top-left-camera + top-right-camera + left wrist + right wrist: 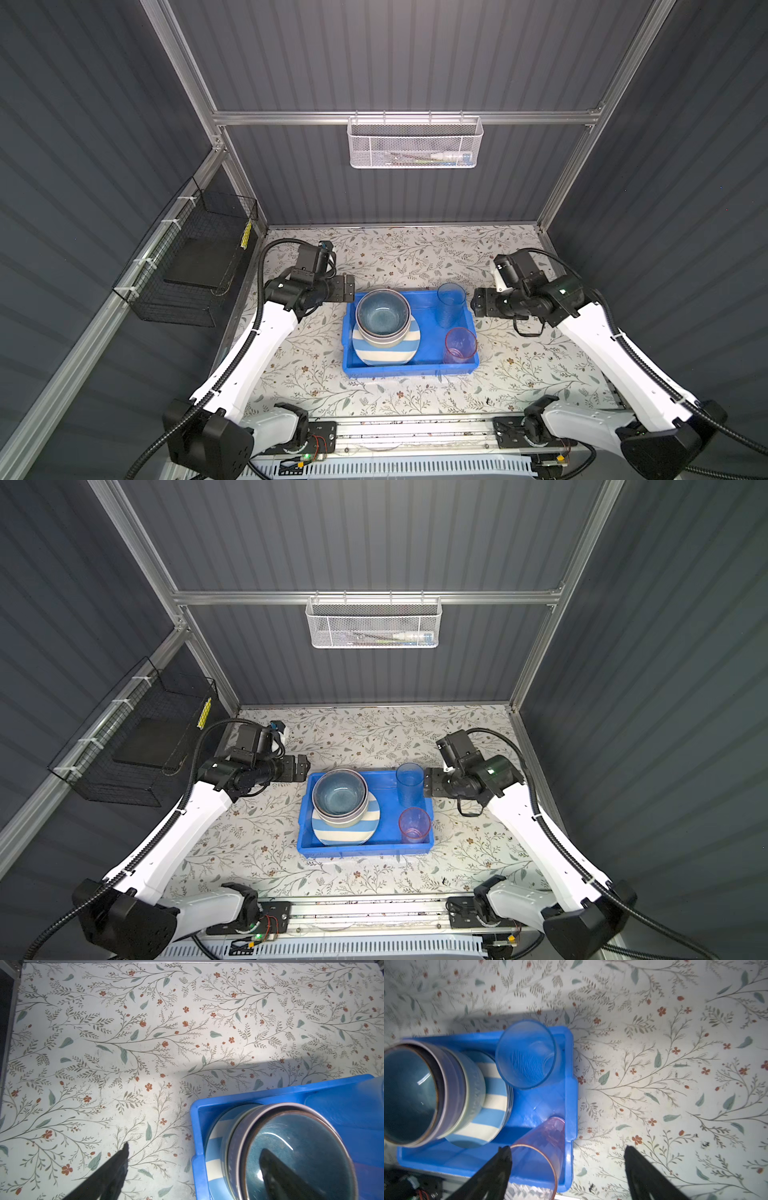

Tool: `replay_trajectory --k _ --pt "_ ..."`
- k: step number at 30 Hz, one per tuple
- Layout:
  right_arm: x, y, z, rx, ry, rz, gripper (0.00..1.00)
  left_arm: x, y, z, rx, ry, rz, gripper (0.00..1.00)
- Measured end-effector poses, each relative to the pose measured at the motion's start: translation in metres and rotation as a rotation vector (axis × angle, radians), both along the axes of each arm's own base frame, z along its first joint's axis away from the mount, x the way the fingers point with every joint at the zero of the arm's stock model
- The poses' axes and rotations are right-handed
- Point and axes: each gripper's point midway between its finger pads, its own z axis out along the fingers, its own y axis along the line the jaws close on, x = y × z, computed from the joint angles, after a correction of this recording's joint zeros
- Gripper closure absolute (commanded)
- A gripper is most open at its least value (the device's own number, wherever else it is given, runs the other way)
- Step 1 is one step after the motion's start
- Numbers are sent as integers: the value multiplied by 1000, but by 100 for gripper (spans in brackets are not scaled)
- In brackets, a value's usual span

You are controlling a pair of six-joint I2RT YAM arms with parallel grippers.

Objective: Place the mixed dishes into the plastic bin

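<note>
The task is judged done, or v. nearly so: no dish is seen on the flowered counter [519, 365] outside the plastic bin [399, 370], which is placed approx. in the middle of it. In the bin's left part, as both top views show it, a stack of plates is kept, w/ the blue-white striped plate [390, 353] on top; of the plates under it only the edges are shown, so their patterns cannot be told. On this stack three bowls are nested: the pale green bowl [475, 1088] lowest, the lilac bowl [452, 1084] in it, and the dark blue bowl [382, 313] innermost. In the right part the blue tumbler [451, 305] is stood upright at the far corner and the pink tumbler [460, 345] at the near corner. The left tool [195, 1148] is spread wide, w/ nothing in it, over the bin's far left corner. The right tool [568, 1148] is likewise wide and empty, over the right wall. Prob. only pulling both arms back is left. A white mesh basket [415, 143] on the back wall holds small items, not identifiable, and a black wire basket [178, 307] holds a flat dark thing.
</note>
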Motion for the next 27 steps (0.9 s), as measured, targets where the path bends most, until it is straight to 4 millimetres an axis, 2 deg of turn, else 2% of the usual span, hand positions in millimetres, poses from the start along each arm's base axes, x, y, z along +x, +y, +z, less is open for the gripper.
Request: replay_trajectory --k 4,6,10,12,15,21,24,27 --pt "26 -22 20 11 -152 -57 1 18 31 -2 13 -48 96 0" --pt "37 -36 25 5 -227 -84 1 27 49 -10 19 -75 153 0" --pt "56 -66 15 -50 -332 -153 1 39 81 -35 43 -110 237 0" --pt "66 -86 -2 -106 -370 -201 1 46 92 -49 55 -125 260 0" --pt "75 -114 -33 -180 -405 -275 1 56 99 -69 68 -160 265 0" --pt "75 -161 -102 -232 -450 -393 1 65 115 -116 101 -200 305 0" --pt "81 -171 -119 -235 -466 -412 1 69 121 -130 115 -241 315 0" --pt "93 -173 -124 -223 -507 -404 1 68 127 -145 121 -279 328 0"
